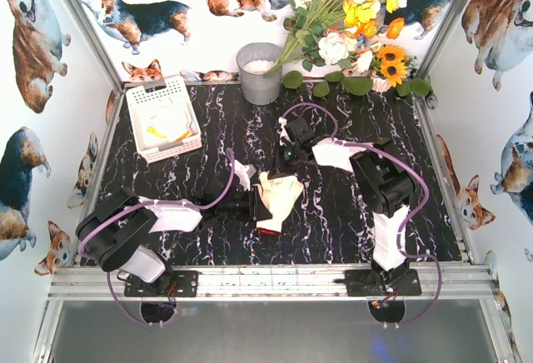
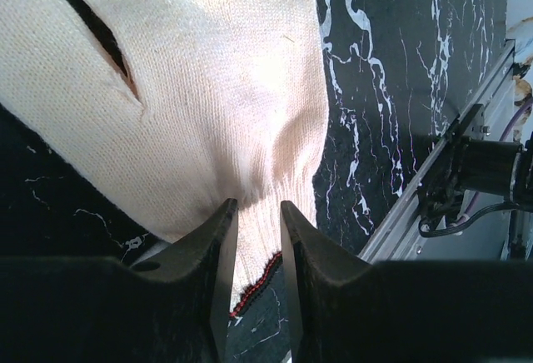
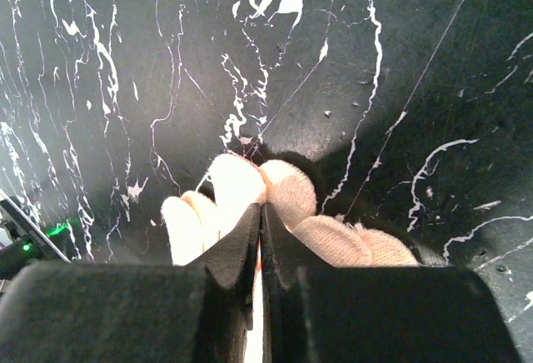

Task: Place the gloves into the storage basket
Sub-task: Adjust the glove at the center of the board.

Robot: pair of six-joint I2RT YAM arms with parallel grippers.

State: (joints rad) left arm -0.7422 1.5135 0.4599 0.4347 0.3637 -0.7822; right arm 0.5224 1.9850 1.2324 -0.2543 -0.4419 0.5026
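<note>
A white knit glove (image 1: 279, 192) with a red-edged cuff lies between my two grippers at mid-table. My right gripper (image 1: 287, 156) is shut on its finger end. In the right wrist view the jaws (image 3: 261, 209) are pressed together and the glove's fingertips (image 3: 291, 196) stick out past them, above the table. My left gripper (image 1: 256, 205) is slightly open over the cuff end. In the left wrist view its jaws (image 2: 259, 205) stand a narrow gap apart with the ribbed cuff (image 2: 254, 238) between them. The white lattice basket (image 1: 135, 121) at the back left holds white and yellow gloves (image 1: 166, 121).
A grey metal bucket (image 1: 260, 72) stands at the back centre, with a bunch of flowers and leaves (image 1: 350, 22) to its right. The aluminium frame rail (image 1: 266, 280) runs along the near edge. Printed walls close in the black marble tabletop (image 1: 333, 221).
</note>
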